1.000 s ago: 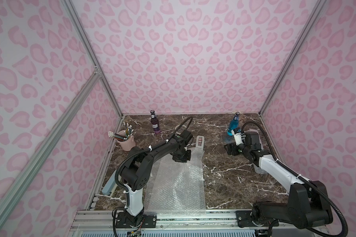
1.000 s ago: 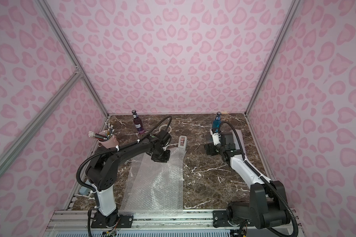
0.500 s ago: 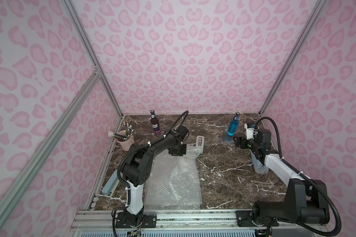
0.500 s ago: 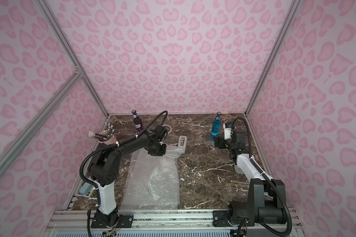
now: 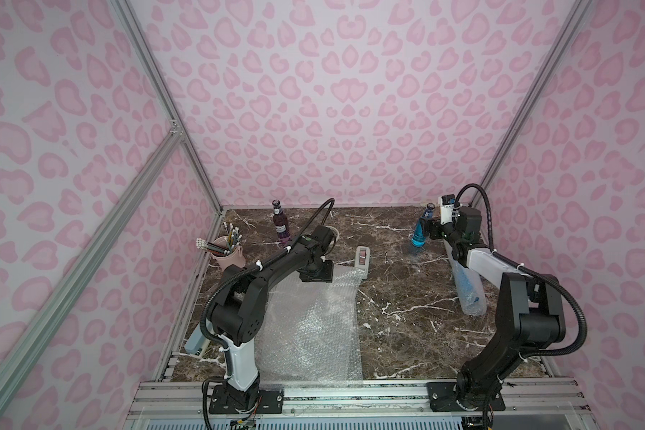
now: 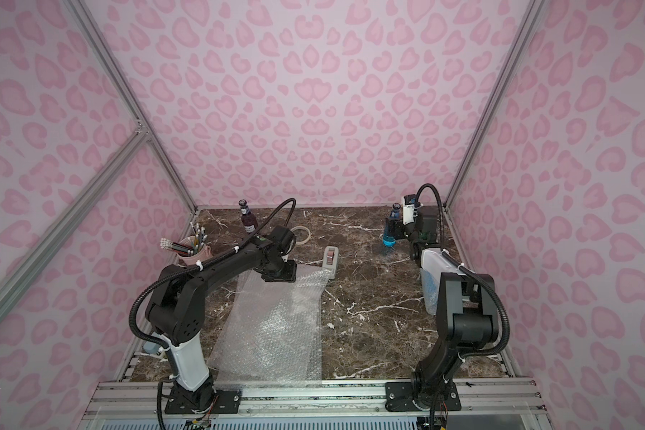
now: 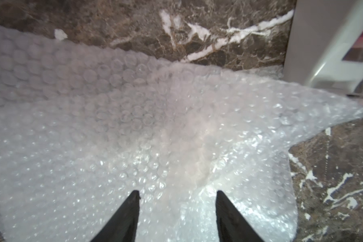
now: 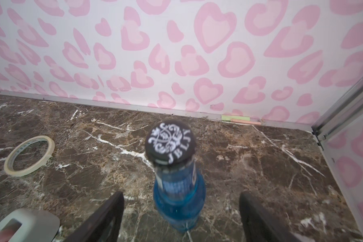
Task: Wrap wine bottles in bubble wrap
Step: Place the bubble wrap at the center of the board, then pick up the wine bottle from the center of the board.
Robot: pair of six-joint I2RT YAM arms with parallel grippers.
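over by the far right corner of the worktop: blue bottle standing upright, dark cap with white curly print on top, seen close up in the right wrist view. right end effector parked around it, jaws spread wide, one finger on each side with a clear gap on both, so released and gripping nothing.

second blue bottle lying on its side near the right wall, already rolled up in bubble wrap, far end tucked under the right forearm. purple bottle upright near the back wall on the left half, bare, well apart from both blue ones.

big bubble wrap sheet spread on the worktop in front of the left arm, reaching from the front rail toward the middle, mostly flat, far edge rumpled. left end effector pointing down at that far edge, jaws apart with the plastic lying loose between and below them, so let go, nothing pinched going by the left wrist view. can't tell whether the fingertips touching the wrap or just above it.

grey tape dispenser at the far right corner of the sheet, touching it. pale tape roll flat on the worktop behind the left wrist, near the purple bottle. pink cup stuffed with pencils by the left wall. pink heart-spotted walls on three sides.
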